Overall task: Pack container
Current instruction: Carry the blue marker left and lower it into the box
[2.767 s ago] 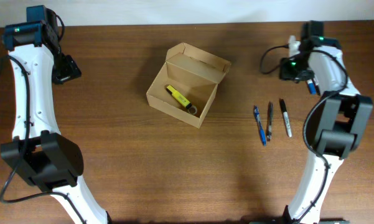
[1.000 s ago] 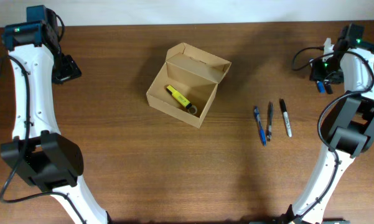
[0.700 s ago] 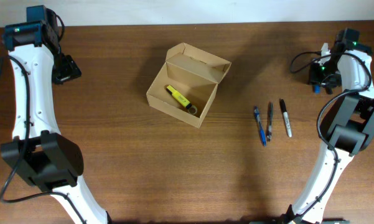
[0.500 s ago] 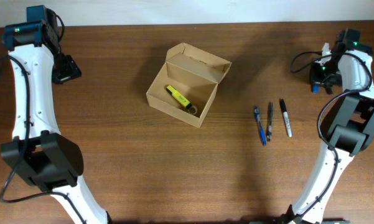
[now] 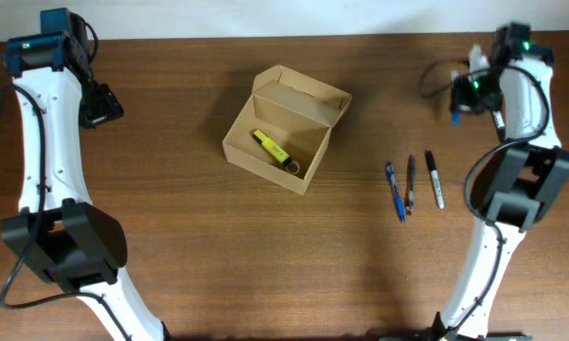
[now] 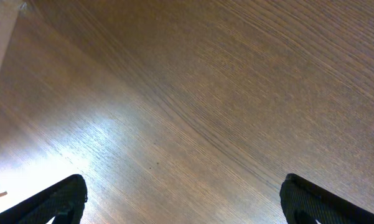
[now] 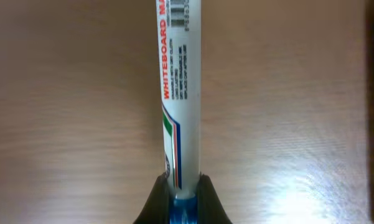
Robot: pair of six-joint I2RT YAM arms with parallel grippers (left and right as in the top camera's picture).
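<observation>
Bare table (image 5: 170,246) runs wide between the left arm (image 5: 41,142) and the container (image 5: 260,170), and again between the container and three pens (image 5: 410,185) lying close side by side. The container's mouth is clear from above. Its flap (image 5: 303,99) stands raised along the far side, and a yellow highlighter (image 5: 270,145) takes up part of the floor. The left claw (image 6: 187,202), spread wide, and the right claw (image 7: 182,196), pinching a whiteboard marker (image 7: 177,93), both hang over bare wood.
</observation>
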